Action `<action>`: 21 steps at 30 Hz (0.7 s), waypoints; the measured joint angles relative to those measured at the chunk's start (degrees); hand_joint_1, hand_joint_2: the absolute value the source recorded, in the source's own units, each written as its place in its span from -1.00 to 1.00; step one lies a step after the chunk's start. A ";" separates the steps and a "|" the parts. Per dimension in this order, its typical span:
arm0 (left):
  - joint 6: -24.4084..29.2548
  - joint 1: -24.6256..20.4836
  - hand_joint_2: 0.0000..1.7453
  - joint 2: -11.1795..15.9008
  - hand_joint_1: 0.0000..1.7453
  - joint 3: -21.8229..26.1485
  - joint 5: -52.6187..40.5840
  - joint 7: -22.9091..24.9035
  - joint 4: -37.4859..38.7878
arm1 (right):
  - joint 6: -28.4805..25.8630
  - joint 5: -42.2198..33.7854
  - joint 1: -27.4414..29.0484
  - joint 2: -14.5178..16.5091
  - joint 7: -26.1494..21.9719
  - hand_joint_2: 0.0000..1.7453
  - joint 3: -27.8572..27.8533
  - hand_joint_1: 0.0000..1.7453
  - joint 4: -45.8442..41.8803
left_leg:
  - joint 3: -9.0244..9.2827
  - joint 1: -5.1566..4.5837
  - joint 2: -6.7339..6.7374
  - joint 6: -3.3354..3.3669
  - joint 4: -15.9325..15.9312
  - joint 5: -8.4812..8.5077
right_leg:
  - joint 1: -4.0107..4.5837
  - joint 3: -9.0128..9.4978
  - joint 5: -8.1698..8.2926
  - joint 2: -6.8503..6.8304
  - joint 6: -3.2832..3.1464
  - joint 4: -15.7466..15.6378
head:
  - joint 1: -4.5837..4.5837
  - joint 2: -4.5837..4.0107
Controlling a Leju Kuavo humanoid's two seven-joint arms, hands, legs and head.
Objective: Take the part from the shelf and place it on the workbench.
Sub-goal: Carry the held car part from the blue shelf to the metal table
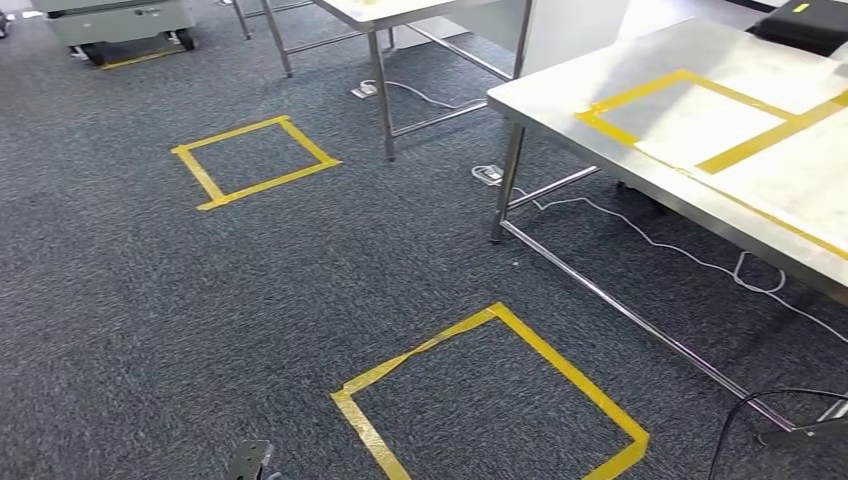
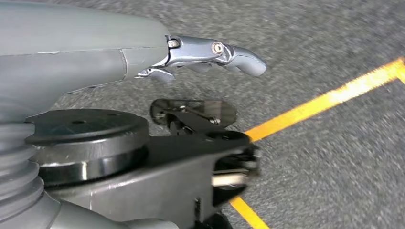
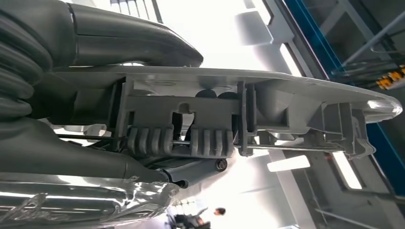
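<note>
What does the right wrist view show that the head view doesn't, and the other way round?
Only the right wrist view: the right hand gripping a long grey plastic part, with ceiling lights behind and a person far off.
Only the head view: grey carpet, yellow tape squares on the floor, the steel workbench with a taped outline, another table, and cables.
Shared: nothing that I can match between the two.

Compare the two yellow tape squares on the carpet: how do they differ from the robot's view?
The near tape square lies beside the steel workbench; the far tape square sits out on open carpet, left of it. The near one looks larger and is cut by the picture's edge; the far one shows whole. Both are yellow outlines on grey carpet.
</note>
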 joint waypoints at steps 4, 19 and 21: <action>0.02 -0.09 1.00 -0.04 -1.00 0.06 -0.54 0.02 0.00 | 0.43 -0.42 0.07 0.02 -0.05 1.00 -0.26 1.00 0.00 | 4.48 0.72 -5.20 0.22 -10.57 3.87 | -0.17 -0.86 0.26 3.13 1.22 0.32 | -0.03 0.01; -0.50 -0.20 1.00 -0.12 -1.00 0.28 -1.80 0.64 -0.02 | 0.27 -0.76 -0.31 0.75 2.37 1.00 -1.80 1.00 0.11 | 5.62 0.01 3.66 0.85 -11.23 2.52 | 0.16 0.61 -2.03 -5.50 1.95 0.62 | 0.64 0.00; -0.79 -0.27 1.00 -0.14 -1.00 0.29 -1.74 0.16 -0.03 | -0.03 -0.38 -0.28 0.78 2.69 1.00 -1.78 1.00 0.16 | 5.90 0.00 3.70 0.11 -11.62 1.86 | 0.36 0.73 -2.91 -5.16 0.90 0.52 | 0.62 0.01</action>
